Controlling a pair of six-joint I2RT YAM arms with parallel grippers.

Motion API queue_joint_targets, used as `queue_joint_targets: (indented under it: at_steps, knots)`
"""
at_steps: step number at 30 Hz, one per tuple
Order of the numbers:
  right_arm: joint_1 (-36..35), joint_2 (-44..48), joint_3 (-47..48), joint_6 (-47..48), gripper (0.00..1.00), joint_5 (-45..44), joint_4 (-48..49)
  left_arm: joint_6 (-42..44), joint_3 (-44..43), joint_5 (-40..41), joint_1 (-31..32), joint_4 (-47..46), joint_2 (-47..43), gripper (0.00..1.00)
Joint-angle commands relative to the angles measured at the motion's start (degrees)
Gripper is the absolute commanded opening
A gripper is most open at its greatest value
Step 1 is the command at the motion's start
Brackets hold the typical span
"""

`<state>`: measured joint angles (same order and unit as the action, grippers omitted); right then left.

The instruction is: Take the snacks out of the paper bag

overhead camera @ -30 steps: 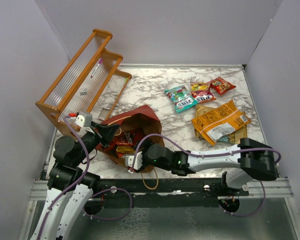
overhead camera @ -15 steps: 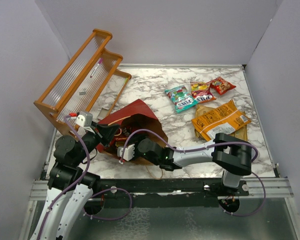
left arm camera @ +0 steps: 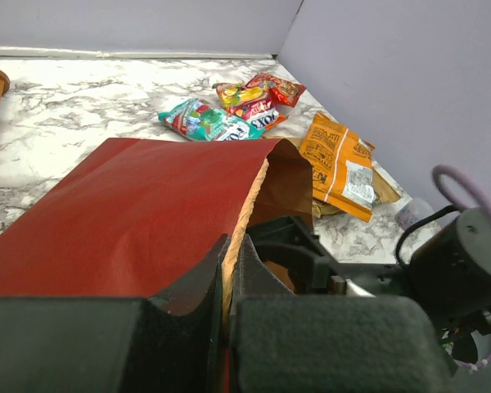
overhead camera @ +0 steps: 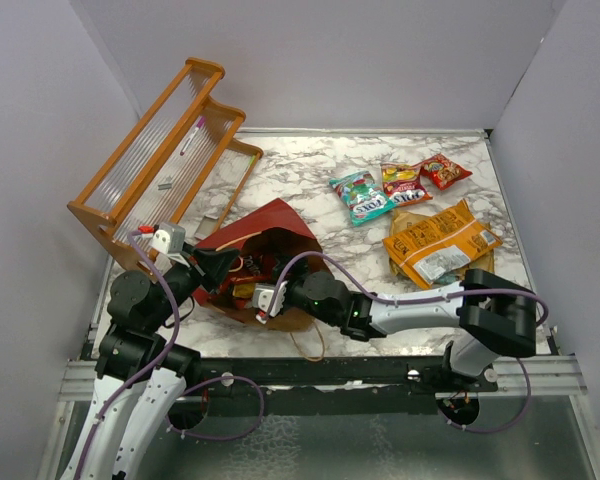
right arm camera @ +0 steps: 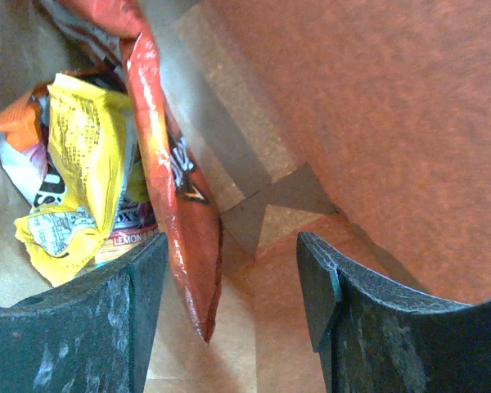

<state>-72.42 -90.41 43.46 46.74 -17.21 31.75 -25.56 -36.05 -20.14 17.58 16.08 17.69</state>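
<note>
The red paper bag (overhead camera: 270, 222) lies on its side near the front left, its mouth facing my arms. My left gripper (overhead camera: 223, 270) is shut on the bag's rim (left arm camera: 244, 211) and holds the mouth open. My right gripper (overhead camera: 267, 298) is open inside the bag. In the right wrist view, a red-orange packet (right arm camera: 176, 196) hangs between its open fingers (right arm camera: 139, 278), close to the left one, and a yellow packet (right arm camera: 82, 147) lies beside it on the brown kraft inside (right arm camera: 368, 106). On the table lie a teal packet (overhead camera: 362, 196), a yellow-red packet (overhead camera: 404, 182), a red packet (overhead camera: 446, 170) and the orange chip bag (overhead camera: 440, 242).
A wooden rack (overhead camera: 165, 160) with clear ribbed panels stands at the back left, close to the bag. A twine handle (overhead camera: 305, 345) loops on the marble table (overhead camera: 310, 165) near the front edge. Grey walls close in the left, back and right sides.
My right gripper has moved from the bag's front edge into its mouth. The bag's upper side has risen a little. The left gripper has kept its hold.
</note>
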Motion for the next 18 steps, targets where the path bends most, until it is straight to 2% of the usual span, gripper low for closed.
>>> queue_joint_targets:
  at_steps: [1,9,13,18]
  knots:
    - [1.1,-5.17,2.62,1.7,0.64,3.42,2.85,0.69,-0.07,0.07,-0.61,-0.24,-0.08,0.0]
    - [2.15,-11.44,6.74,2.14,0.64,4.37,5.8,0.69,-0.16,-0.11,-0.64,-0.11,0.46,0.0]
    - [3.57,-15.92,9.89,2.38,0.59,5.32,8.1,0.66,-0.16,0.38,-0.65,-0.01,0.32,0.0]
    - [3.78,-17.16,10.39,1.33,0.45,10.57,7.65,0.62,-0.24,0.33,-0.66,0.13,0.84,0.0]
